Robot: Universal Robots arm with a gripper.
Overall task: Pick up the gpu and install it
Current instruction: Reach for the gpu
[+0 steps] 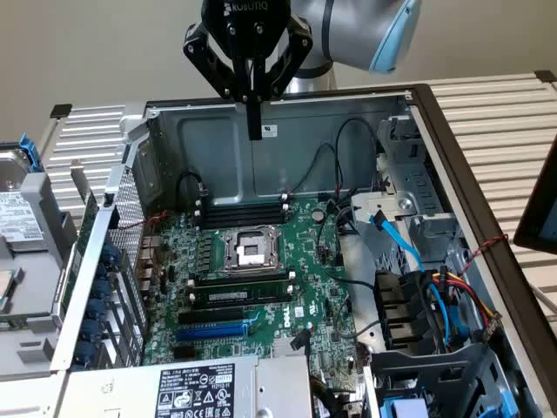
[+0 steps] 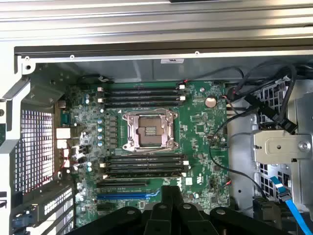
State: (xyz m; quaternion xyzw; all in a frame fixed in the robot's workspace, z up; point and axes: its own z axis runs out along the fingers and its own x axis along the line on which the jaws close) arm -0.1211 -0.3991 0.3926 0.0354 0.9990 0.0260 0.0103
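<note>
Black and pinched shut on nothing, hangs as two-finger claw [image 1: 253, 131] over large green rectangular motherboard [image 1: 306, 261], leaving long blue plastic slot [image 1: 213, 331] beneath bare, gpu neither gripped nor seated, pickup and install both pending.

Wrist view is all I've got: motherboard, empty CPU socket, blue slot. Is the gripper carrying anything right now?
Observer: No. In the exterior view the gripper hangs above the open case, jaws shut together with nothing between them.
Operator: Anything lying outside the case?
Observer: Yes, a hard drive sits beside it, at the exterior view's left.
Operator: And at the case's near end?
Observer: A power supply with a black-and-white label sits there.
</note>
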